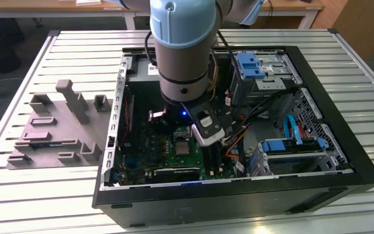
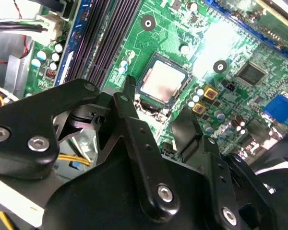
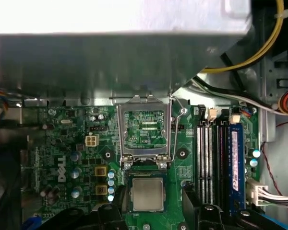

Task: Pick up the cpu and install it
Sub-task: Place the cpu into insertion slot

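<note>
Cpu (image 3: 147, 195) seated in motherboard (image 3: 67, 143) socket, retention frame (image 3: 145, 130) raised. Gripper (image 2: 156, 108) just above, fingers (image 2: 134, 124) spread apart, holding nothing, inside computer case (image 1: 343, 146).

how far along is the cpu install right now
The cpu already lies in its socket on the green motherboard, with the socket's metal retention frame flipped up and open. The pincer hovers just above the chip, open and holding nothing. The frame is not yet closed over the cpu.
</note>
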### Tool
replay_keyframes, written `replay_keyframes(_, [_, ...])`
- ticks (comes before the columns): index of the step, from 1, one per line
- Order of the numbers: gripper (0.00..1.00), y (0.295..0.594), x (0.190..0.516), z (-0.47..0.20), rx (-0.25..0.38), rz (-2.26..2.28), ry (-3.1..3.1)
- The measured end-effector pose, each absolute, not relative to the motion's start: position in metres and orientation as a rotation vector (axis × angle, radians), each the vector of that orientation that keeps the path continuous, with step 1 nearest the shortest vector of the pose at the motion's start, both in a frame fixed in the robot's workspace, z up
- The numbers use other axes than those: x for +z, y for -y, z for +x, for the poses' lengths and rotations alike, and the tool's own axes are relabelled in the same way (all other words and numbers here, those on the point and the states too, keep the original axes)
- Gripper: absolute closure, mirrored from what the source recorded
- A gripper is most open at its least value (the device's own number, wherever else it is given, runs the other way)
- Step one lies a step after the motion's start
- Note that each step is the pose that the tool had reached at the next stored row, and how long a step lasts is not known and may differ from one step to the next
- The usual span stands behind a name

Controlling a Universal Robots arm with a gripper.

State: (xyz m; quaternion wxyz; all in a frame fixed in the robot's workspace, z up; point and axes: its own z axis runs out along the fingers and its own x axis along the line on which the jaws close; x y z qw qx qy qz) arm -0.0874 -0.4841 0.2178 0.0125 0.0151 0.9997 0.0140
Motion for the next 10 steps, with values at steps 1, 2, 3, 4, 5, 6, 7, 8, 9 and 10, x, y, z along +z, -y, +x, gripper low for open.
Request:
replay_keyframes(1, [0.43,0.485,0.216,-0.087,0.044,0.047,-3.116])
replay_keyframes(2, [0.43,0.486,0.214,-0.087,0.044,0.047,-3.116])
replay_keyframes(3, [0.43,0.487,0.212,-0.087,0.044,0.047,-3.116])
replay_keyframes(4, [0.43,0.487,0.210,-0.087,0.044,0.047,-3.116])
replay_keyframes(5, [0.43,0.488,0.209,-0.087,0.044,0.047,-3.116])
replay_keyframes(6, [0.43,0.488,0.207,-0.087,0.044,0.047,-3.116])
replay_keyframes(7, [0.43,0.488,0.205,-0.087,0.044,0.047,-3.116])
replay_keyframes(8, [0.43,0.488,0.204,-0.087,0.044,0.047,-3.116])
replay_keyframes(9, [0.43,0.488,0.202,-0.087,0.044,0.047,-3.116])
replay_keyframes(10, [0.43,0.488,0.201,-0.087,0.044,0.047,-3.116])
